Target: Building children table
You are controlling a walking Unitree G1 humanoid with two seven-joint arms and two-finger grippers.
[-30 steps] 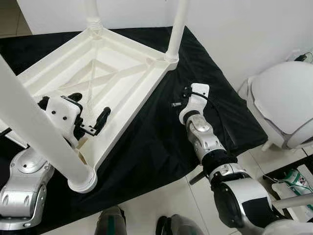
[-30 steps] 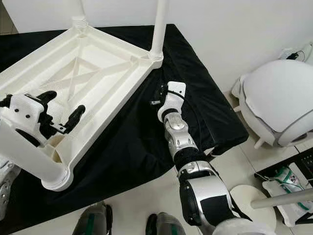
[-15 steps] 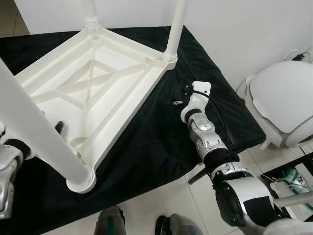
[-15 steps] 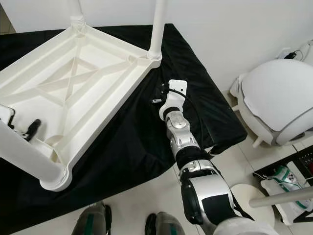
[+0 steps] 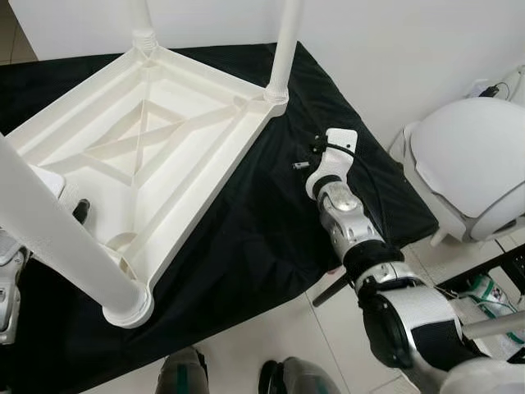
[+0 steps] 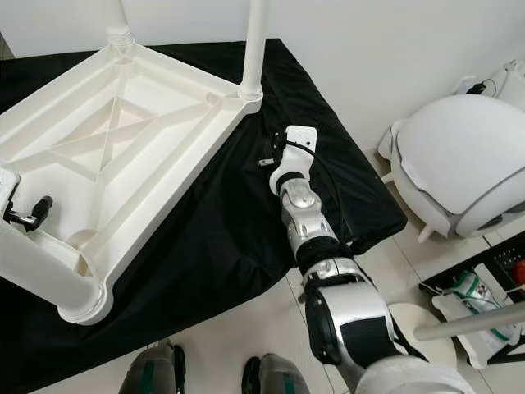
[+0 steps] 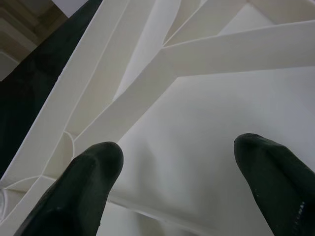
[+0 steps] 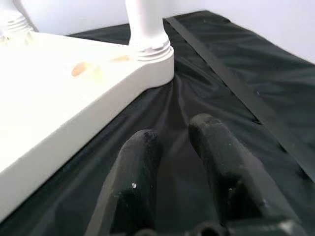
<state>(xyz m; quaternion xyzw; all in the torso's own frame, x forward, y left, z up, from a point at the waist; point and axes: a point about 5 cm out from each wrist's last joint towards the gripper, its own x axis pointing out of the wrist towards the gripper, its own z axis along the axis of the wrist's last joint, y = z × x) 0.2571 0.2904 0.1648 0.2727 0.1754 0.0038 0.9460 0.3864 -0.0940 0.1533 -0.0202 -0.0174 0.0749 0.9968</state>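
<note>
Three white legs (image 5: pixel 285 49) stand up from the upturned children's table (image 5: pixel 156 156), which lies top-down on a bench draped in black cloth (image 5: pixel 271 222). Two legs at the far corners run out of the top edge, so their ends are cut off. The near-left leg (image 5: pixel 57 230) slants across the foreground and covers part of the table's near rim. The fourth corner lies beyond the left edge and cannot be made out.

Left gripper (image 7: pixel 182 172): at the near-left side of the table, mostly hidden behind the near leg in the head views; one black tip shows beside that leg. From its wrist camera, the fingers (image 7: pixel 83 182) are spread wide apart over the ribbed underside of the tabletop, with nothing between them. Whether they touch the plastic cannot be told.

Right gripper (image 8: pixel 179 147): resting low over the black cloth, near the table's far-right corner but apart from it. Its fingers (image 8: pixel 138 172) sit close together with a narrow gap, holding nothing. In the head views they are too small and dark against the cloth to read.

One rounded white chair (image 5: pixel 467 164) stands on the tiled floor to the right, cut off by the frame. Robot feet (image 5: pixel 184 377) show at the bottom edge.
</note>
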